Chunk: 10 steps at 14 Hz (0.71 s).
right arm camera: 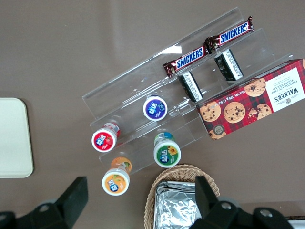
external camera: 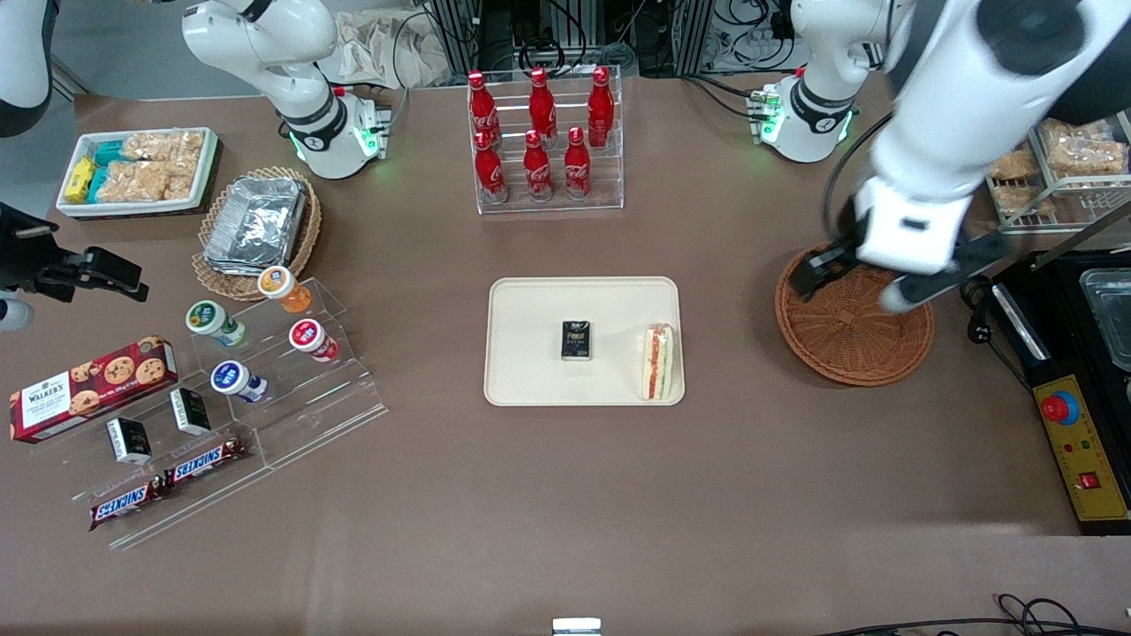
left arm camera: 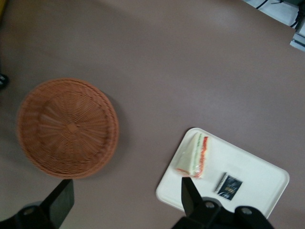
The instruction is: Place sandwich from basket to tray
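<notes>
From the front, the sandwich (external camera: pixel 658 362) is seen lying flat on the tray (external camera: pixel 530 305), at about three o'clock from the small black packet (external camera: pixel 577 341), close to the rim. Its long axis runs twelve to six, filling edge facing the packet. The basket (external camera: pixel 853 340) is left empty; the task is judged essentially done. The gripper (external camera: pixel 853 278) hangs above the basket.

From the left wrist, the fingers (left arm camera: pixel 59 200) are seen spread wide, nothing held.

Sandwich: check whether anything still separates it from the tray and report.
Nothing does. The sandwich already lies on the tray, beside a small black packet. The basket is empty, and the open tool is above it.
</notes>
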Each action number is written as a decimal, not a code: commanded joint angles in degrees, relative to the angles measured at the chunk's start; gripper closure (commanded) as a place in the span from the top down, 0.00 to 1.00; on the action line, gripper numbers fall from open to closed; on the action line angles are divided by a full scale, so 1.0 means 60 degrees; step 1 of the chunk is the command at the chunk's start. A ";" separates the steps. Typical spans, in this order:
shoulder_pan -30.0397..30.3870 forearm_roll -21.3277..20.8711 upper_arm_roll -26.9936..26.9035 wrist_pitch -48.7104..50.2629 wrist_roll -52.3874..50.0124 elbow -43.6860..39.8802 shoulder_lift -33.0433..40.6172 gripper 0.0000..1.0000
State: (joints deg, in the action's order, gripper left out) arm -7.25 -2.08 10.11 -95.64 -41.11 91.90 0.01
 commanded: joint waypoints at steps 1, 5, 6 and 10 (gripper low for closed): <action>-0.0124 0.0332 -0.1125 0.0729 0.2593 0.0576 0.0977 1.00; -0.0124 0.0260 -0.2139 0.1627 0.5517 0.0518 0.1375 1.00; -0.0124 0.0302 -0.2140 0.1642 0.5519 0.0402 0.1317 1.00; -0.0168 0.0186 -0.2110 0.1950 0.5651 -0.0024 0.1009 1.00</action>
State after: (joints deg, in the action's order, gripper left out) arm -7.87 -0.75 -2.55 -85.57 -8.26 93.46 7.02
